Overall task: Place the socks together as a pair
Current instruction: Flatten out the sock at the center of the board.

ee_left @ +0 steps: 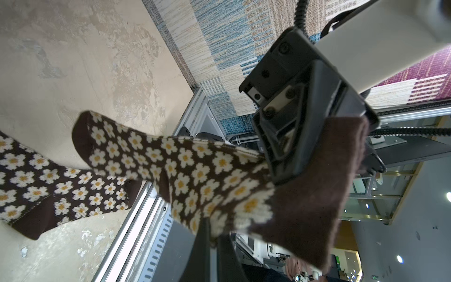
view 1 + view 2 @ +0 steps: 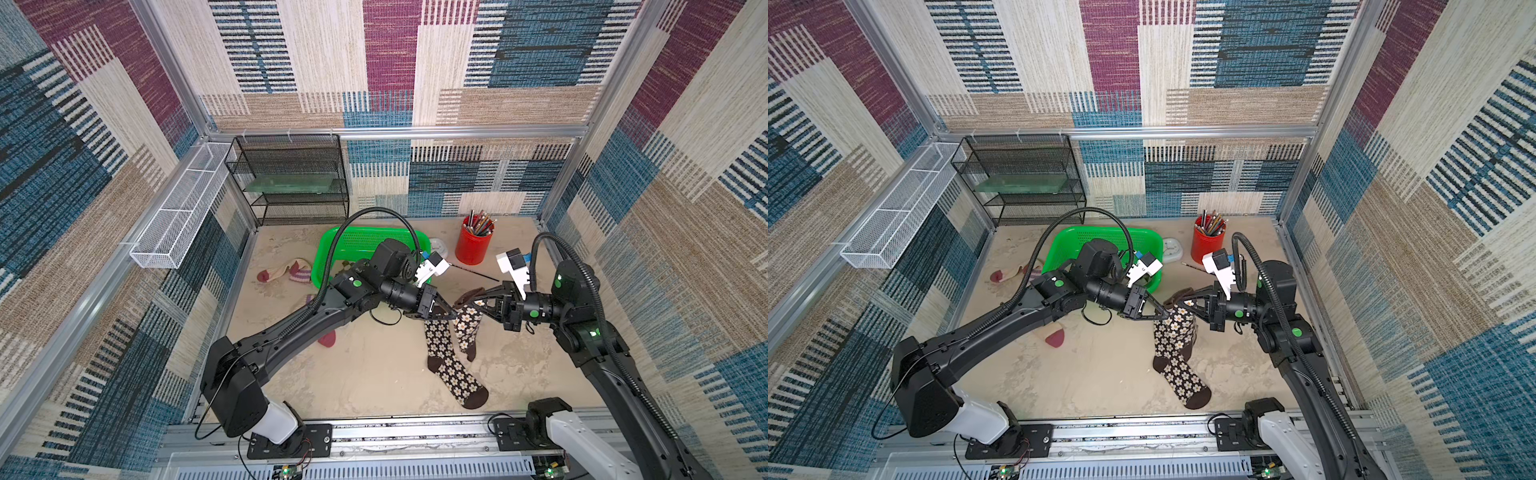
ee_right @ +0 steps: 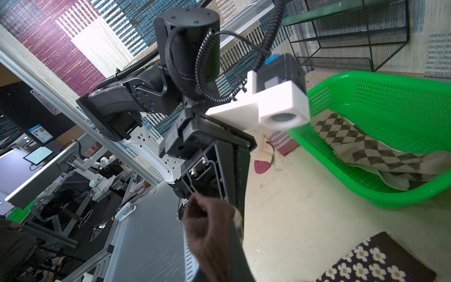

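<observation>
At mid-tabletop [image 2: 374,374], both arms meet tip to tip over the daisy pair.

Right gripper [image 2: 462,306]: fingers clenched on the plain brown cuff of the held daisy sock [image 2: 467,328]. The left wrist view shows the cuff pinched, with the patterned leg and foot trailing away from it. In both top views this sock hangs down from the grip. Its toe is low, near the tabletop; whether it touches cannot be told.

Left gripper [image 2: 449,312]: tips at the top of the same sock, just beside the right gripper's tips. It cannot be told whether its fingers are released or grasping the knit. The right wrist view shows brown cuff fabric bunched by its tips, but the closure itself is hidden.

Second daisy sock [image 2: 451,374]: lies flat on the tabletop, its leg end under the left gripper. The foot angles toward the front rail, dark toe nearest it. It sits just beside the hanging sock.

Elsewhere:
- The green basket [image 2: 322,255] stands at the rear, left of centre, with an argyle sock [image 3: 353,146] inside.
- A purple-striped sock [image 2: 286,272] with a maroon toe lies on the tabletop left of the basket.
- Another maroon toe [image 2: 328,338] shows from under the left arm.
- A red cup of pencils [image 2: 473,249] stands at the rear right, with one loose pencil [image 2: 473,272] in front of it.
- A black mesh shelf [image 2: 291,178] stands against the back wall.
</observation>
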You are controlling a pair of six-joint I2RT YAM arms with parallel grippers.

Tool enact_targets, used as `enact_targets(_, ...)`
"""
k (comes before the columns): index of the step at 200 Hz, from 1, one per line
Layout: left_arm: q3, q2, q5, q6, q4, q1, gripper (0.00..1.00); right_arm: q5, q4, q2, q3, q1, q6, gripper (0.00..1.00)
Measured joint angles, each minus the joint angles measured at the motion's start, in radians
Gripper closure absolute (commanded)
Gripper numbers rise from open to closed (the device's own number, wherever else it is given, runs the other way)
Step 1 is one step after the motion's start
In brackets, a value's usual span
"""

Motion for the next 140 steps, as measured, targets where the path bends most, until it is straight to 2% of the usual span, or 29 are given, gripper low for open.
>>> enact_targets(7,-0.023,-0.013,-0.008,-0.006,0.008,0.0,0.58,0.006,-0.03,0.004,0.01,0.002,-0.002,0.97)
enact_targets(11,-0.035,-0.02,-0.016,-0.009,0.01,-0.001,0.48,0.008,-0.05,0.005,0.014,0.004,-0.003,0.98)
enact_targets(20,-0.063,-0.043,-0.029,-0.024,0.017,-0.003,0.4,0.016,-0.093,0.005,0.019,0.007,-0.009,1.0)
enact_targets(31,-0.09,-0.074,-0.054,-0.027,0.025,-0.003,0.2,0.031,-0.144,0.002,0.021,0.013,-0.013,1.0)
enact_targets(46,-0.115,-0.122,-0.092,-0.03,0.039,-0.002,0.04,0.053,-0.211,-0.005,0.023,0.017,-0.014,1.0)
enact_targets(77,-0.13,-0.203,-0.183,-0.029,0.035,-0.002,0.01,0.107,-0.317,-0.016,0.038,0.059,0.04,1.0)
enact_targets(112,-0.157,-0.259,-0.261,-0.023,0.023,-0.002,0.01,0.204,-0.348,-0.019,0.06,0.166,0.159,1.0)
enact_targets(140,-0.199,-0.269,-0.307,-0.022,0.018,0.001,0.02,0.295,-0.311,0.093,-0.006,0.229,0.212,1.0)
